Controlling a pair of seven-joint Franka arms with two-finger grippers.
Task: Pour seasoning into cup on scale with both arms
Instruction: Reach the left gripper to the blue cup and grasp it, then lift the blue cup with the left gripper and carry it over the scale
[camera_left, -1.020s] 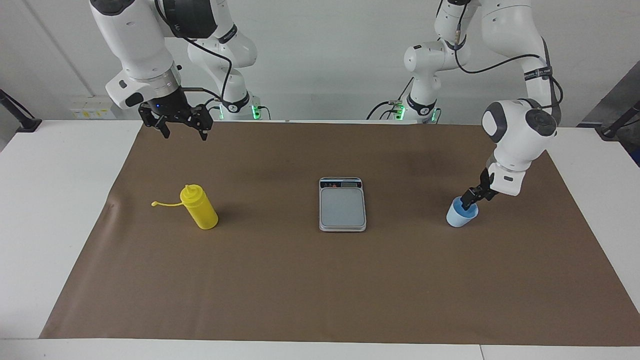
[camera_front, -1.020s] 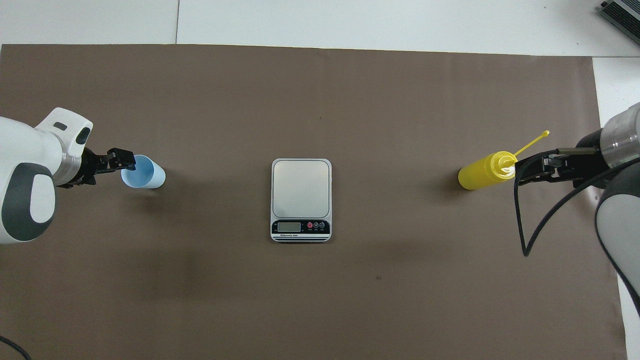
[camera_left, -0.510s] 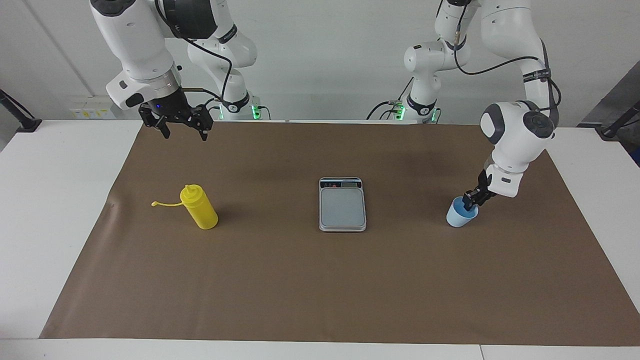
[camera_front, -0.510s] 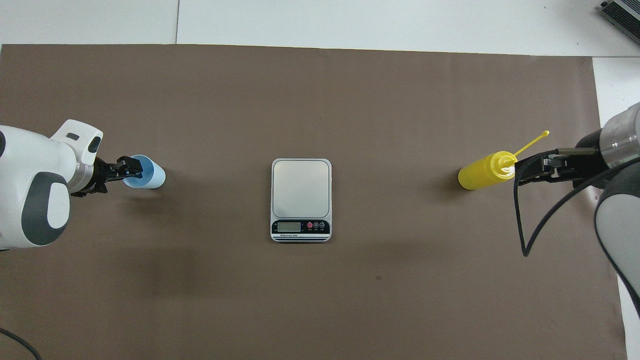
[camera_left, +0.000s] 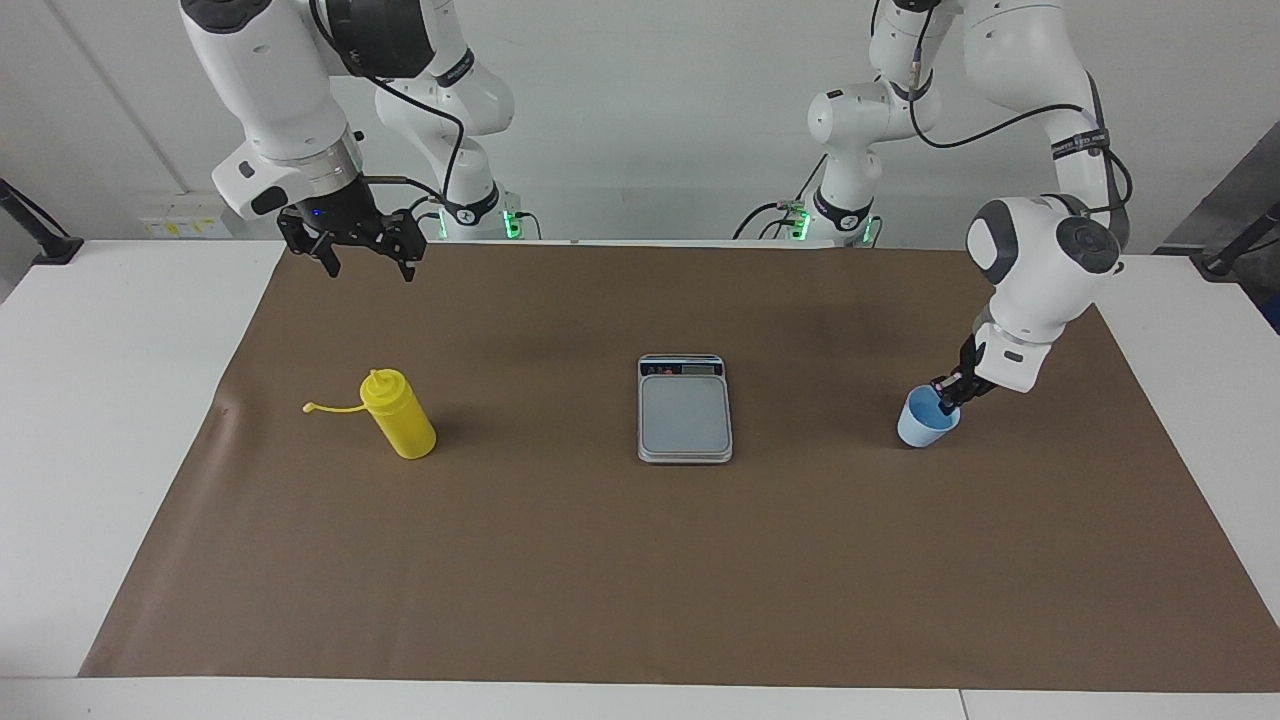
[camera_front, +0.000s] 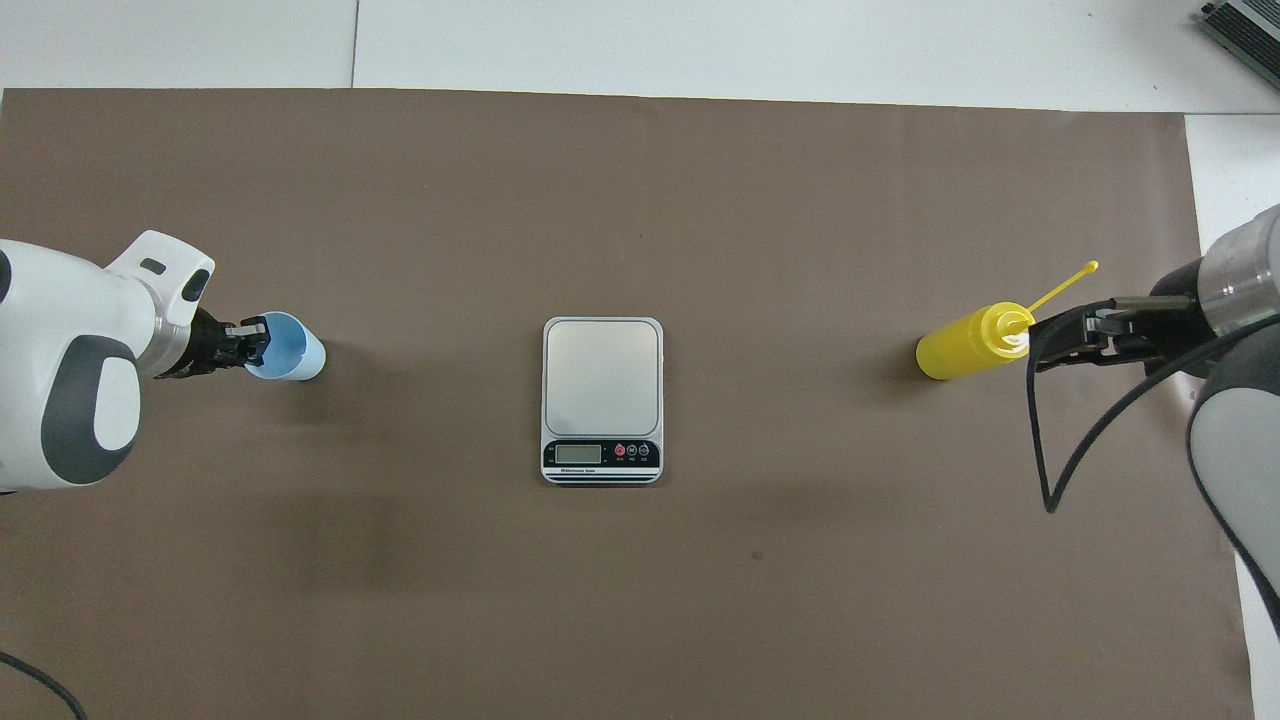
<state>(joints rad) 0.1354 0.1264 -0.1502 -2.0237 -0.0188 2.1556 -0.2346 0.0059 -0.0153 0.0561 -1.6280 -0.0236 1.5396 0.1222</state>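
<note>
Left gripper (camera_left: 946, 397): now clenching cup (camera_left: 926, 424) rim, having just closed.
Right gripper (camera_left: 365, 255): hanging released, waiting.
Meaning: cup nearing lift toward scale (camera_left: 685, 413).

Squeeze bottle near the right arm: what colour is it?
Bright yellow plastic squeeze bottle, cap strap included; clearest in the facing view.

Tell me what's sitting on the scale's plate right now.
Nothing: the scale shows a bare grey plate. The cup stands apart on the mat, its rim pinched by the left end effector.
</note>
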